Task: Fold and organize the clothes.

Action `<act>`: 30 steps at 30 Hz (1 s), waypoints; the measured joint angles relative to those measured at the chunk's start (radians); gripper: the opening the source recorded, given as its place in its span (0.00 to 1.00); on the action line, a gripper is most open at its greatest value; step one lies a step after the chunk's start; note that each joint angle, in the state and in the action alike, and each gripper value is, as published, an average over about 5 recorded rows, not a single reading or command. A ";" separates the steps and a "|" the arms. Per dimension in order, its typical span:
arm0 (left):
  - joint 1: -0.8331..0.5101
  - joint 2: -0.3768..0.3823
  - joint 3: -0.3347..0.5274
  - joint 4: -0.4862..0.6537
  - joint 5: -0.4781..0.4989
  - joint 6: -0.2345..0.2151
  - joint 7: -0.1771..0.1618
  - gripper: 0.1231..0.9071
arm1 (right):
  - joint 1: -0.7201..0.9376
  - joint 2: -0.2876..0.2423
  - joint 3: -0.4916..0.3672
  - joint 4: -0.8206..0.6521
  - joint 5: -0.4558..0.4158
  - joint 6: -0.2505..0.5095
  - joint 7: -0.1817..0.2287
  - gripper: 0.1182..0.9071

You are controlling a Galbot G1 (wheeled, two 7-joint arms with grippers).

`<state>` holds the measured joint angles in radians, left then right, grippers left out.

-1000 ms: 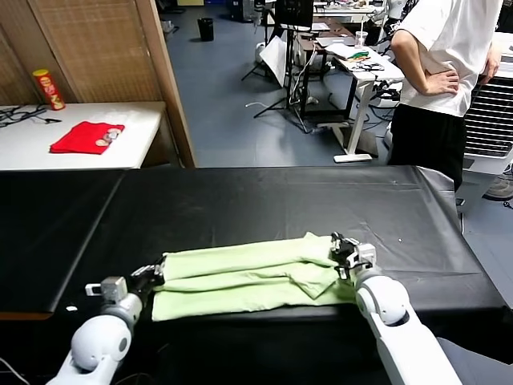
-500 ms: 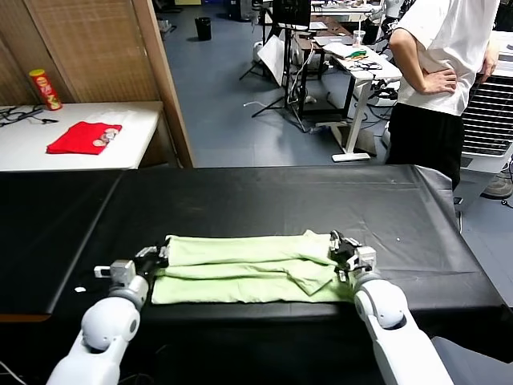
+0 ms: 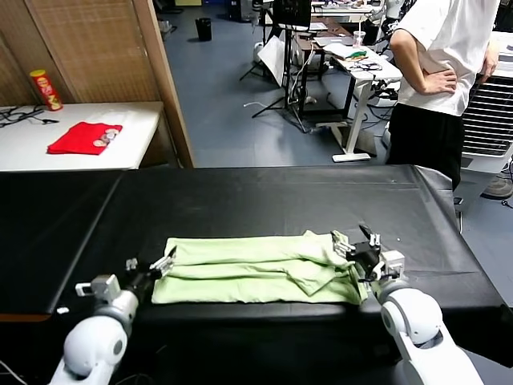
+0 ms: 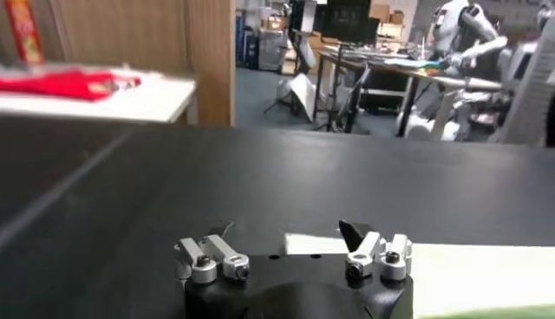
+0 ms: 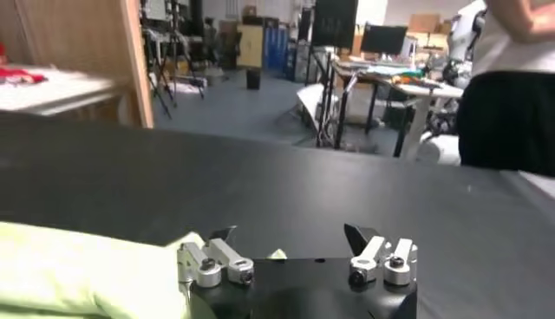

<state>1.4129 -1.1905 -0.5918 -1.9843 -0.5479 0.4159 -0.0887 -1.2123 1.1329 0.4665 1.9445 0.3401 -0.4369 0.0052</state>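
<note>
Clothes [image 3: 252,269]: one pale green T-shirt folded into a long flat band, lying on the black surface [image 3: 264,200] close to its near edge and stretching along it. A loose flap of cloth overlaps the band toward its right end. The left gripper [image 3: 148,271] sits just off the band's left end, jaws apart and holding nothing. The right gripper [image 3: 365,253] sits at the band's right end, jaws likewise apart and empty; from its wrist camera the green cloth lies just beside one finger. Beyond the surface's far left corner, a white table [image 3: 76,140] carries a red folded garment [image 3: 84,137] and a tall can [image 3: 46,88]. A person [image 3: 449,72] in a white shirt stands past the far right corner.
</note>
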 joint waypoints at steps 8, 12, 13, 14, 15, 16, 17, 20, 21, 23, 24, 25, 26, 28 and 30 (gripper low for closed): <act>0.053 -0.071 0.006 -0.001 0.037 -0.017 0.008 0.71 | -0.004 -0.010 -0.003 0.027 -0.002 0.000 -0.005 0.86; 0.045 -0.096 0.012 0.014 0.041 -0.019 0.009 0.50 | -0.008 -0.010 -0.003 0.034 -0.004 0.001 -0.013 0.86; 0.043 -0.101 0.012 0.017 0.036 -0.019 0.009 0.44 | -0.008 -0.010 -0.002 0.035 -0.004 0.002 -0.014 0.86; 0.040 -0.105 0.012 0.020 0.030 -0.018 0.009 0.38 | -0.008 -0.010 -0.001 0.035 -0.005 0.002 -0.014 0.86; 0.038 -0.108 0.012 0.023 0.024 -0.017 0.009 0.30 | -0.008 -0.010 -0.001 0.036 -0.005 0.002 -0.015 0.86; 0.036 -0.111 0.013 0.024 0.019 -0.016 0.009 0.24 | -0.008 -0.010 0.000 0.037 -0.006 0.003 -0.015 0.86; 0.033 -0.113 0.013 0.026 0.016 -0.015 0.009 0.19 | -0.009 -0.010 0.001 0.038 -0.007 0.003 -0.016 0.86; 0.027 -0.117 0.014 0.030 0.019 -0.014 0.009 0.05 | -0.011 -0.009 0.003 0.041 -0.011 0.005 -0.017 0.86; 0.025 -0.117 0.014 0.032 0.025 -0.014 0.009 0.03 | -0.012 -0.008 0.004 0.043 -0.013 0.006 -0.017 0.86; 0.021 -0.114 0.015 0.036 0.049 -0.019 0.010 0.03 | -0.016 -0.005 0.005 0.047 -0.019 0.007 -0.017 0.86; 0.019 -0.111 0.015 0.039 0.069 -0.024 0.010 0.04 | -0.018 -0.003 0.006 0.049 -0.023 0.008 -0.016 0.86; 0.017 -0.107 0.015 0.041 0.093 -0.031 0.011 0.04 | -0.020 -0.002 0.007 0.052 -0.027 0.009 -0.016 0.86; 0.015 -0.102 0.014 0.044 0.120 -0.040 0.011 0.04 | -0.022 -0.001 0.008 0.054 -0.030 0.011 -0.016 0.86; 0.013 -0.087 0.009 0.048 0.181 -0.060 0.011 0.04 | -0.027 0.002 0.012 0.058 -0.035 0.013 -0.015 0.86; 0.015 -0.065 -0.001 0.047 0.240 -0.078 0.011 0.04 | -0.031 0.004 0.015 0.060 -0.037 0.014 -0.015 0.86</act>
<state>1.4284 -1.2552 -0.5927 -1.9377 -0.3076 0.3382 -0.0776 -1.2438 1.1373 0.4816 2.0049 0.3035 -0.4226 -0.0098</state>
